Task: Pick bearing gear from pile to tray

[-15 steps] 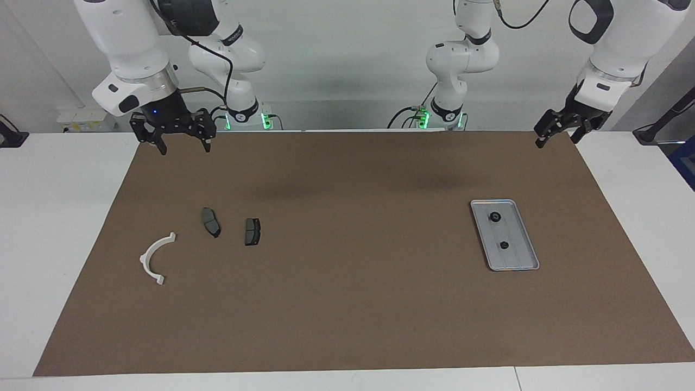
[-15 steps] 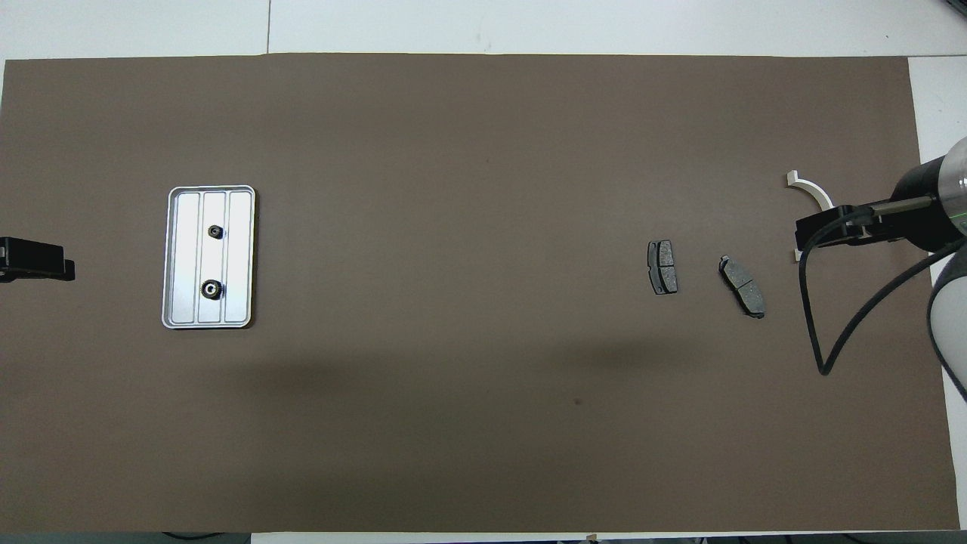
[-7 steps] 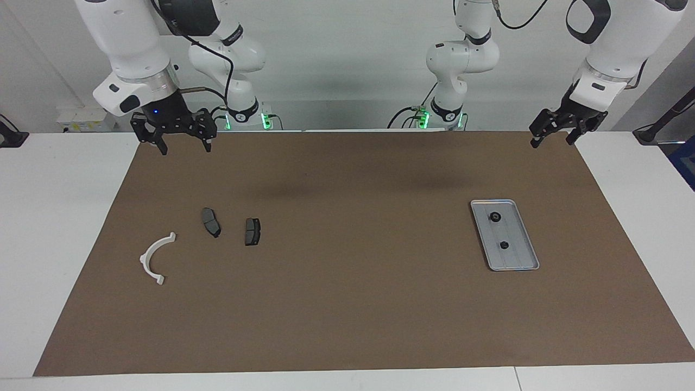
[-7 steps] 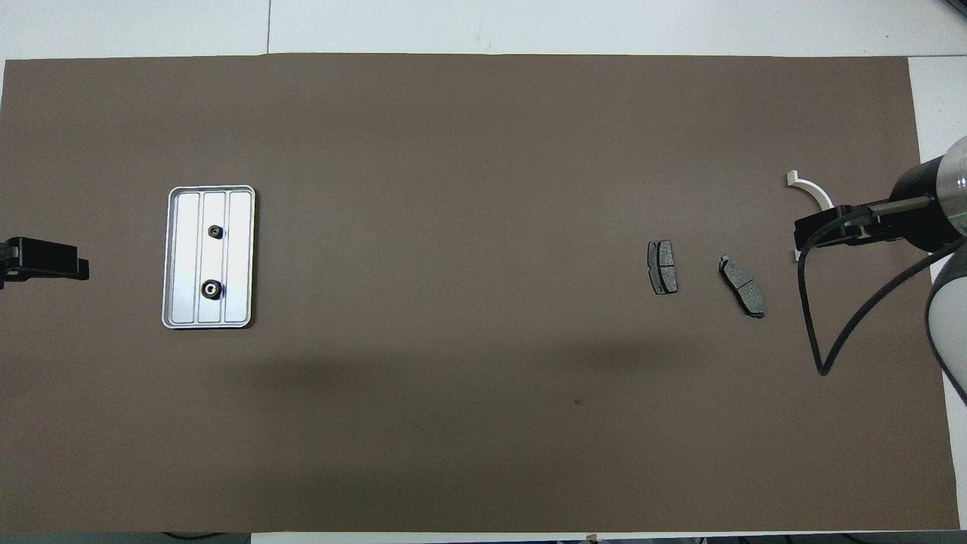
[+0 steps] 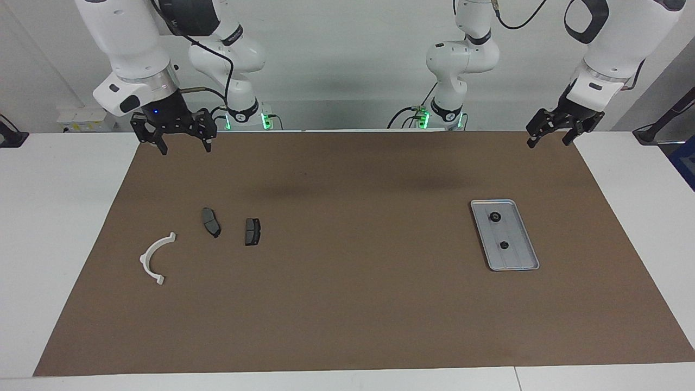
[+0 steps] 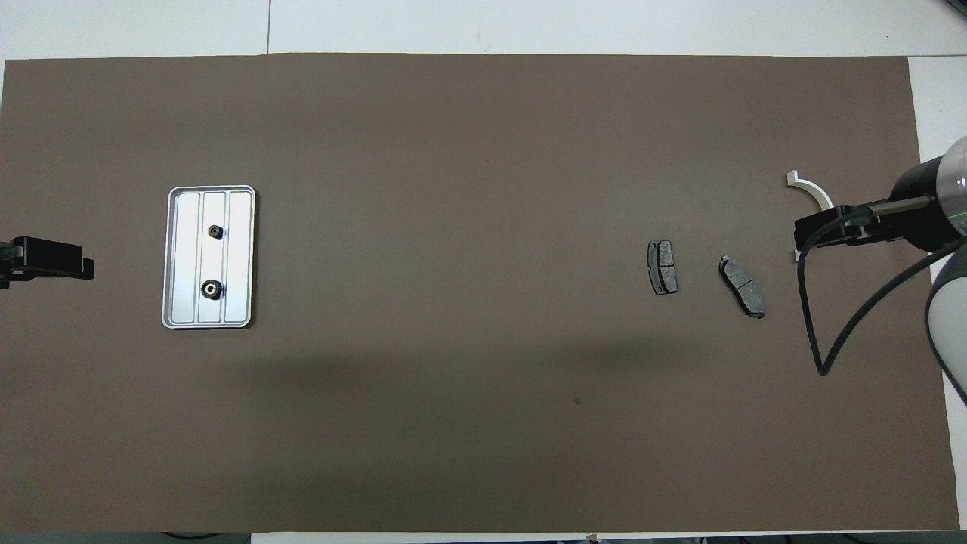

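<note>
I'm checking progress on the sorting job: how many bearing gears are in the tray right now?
2. Both lie on the tray, apart along its middle strip: one bearing gear nearer the robots, the other bearing gear farther from them. No others show among the loose parts.

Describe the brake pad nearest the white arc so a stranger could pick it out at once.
Start on the brown mat at the right arm's end. Beside the white arc lie two dark brake pads; take the tilted one, between the arc and the straighter pad.
</note>
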Robot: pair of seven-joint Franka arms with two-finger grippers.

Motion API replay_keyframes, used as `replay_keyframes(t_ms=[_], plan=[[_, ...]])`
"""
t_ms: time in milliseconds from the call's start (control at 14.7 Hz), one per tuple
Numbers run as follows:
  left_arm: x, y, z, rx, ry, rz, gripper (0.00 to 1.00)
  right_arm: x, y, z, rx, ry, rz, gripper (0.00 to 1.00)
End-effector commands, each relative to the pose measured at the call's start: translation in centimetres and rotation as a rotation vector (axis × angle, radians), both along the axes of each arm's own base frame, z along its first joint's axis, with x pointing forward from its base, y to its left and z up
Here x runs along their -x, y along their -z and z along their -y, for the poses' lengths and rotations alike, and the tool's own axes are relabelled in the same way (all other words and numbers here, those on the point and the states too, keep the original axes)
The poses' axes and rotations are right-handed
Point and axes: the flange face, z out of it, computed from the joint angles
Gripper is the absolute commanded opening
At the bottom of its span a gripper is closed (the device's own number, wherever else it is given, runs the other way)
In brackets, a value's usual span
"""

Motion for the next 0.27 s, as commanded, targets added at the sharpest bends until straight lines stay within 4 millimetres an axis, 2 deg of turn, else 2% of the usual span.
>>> replay_keyframes(t_ms=[0,204], plan=[[-0.28,-0.15,0.47,0.016,0.019,-0.001,1.00,0.21,0.11,0.00,-0.018,-0.011,0.018,1.00],[-0.26,-0.05,0.46,0.016,0.021,0.001,1.00,0.15,0.12,0.17,-0.018,-0.009,0.018,1.00]])
